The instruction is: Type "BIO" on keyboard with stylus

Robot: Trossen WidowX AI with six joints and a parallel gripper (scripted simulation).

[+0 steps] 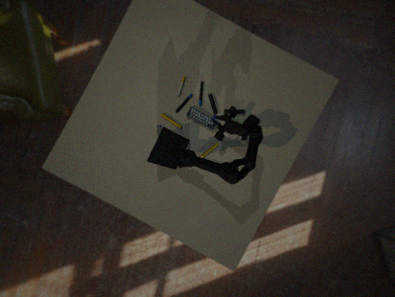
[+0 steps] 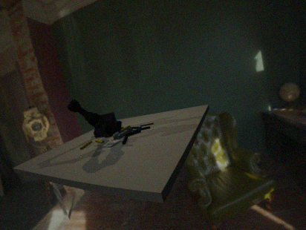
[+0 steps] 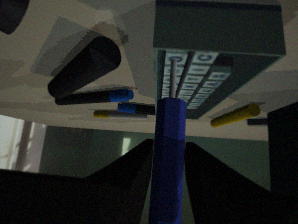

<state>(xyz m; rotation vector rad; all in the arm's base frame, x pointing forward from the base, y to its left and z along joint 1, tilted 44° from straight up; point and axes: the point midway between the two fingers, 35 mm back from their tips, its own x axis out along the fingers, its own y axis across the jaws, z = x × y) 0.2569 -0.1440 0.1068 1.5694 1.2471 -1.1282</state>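
The square beige surface (image 1: 120, 158) fills the middle of the top view, tilted like a diamond. The black jointed arm (image 1: 240, 163) curls across its centre-right. The small grey keyboard with pale keys (image 1: 201, 117) lies at centre, coloured pens scattered above and left. The tool (image 3: 170, 150) is clenched on the blue cylindrical stylus (image 3: 169, 150), whose thin tip points at the keyboard's keys.
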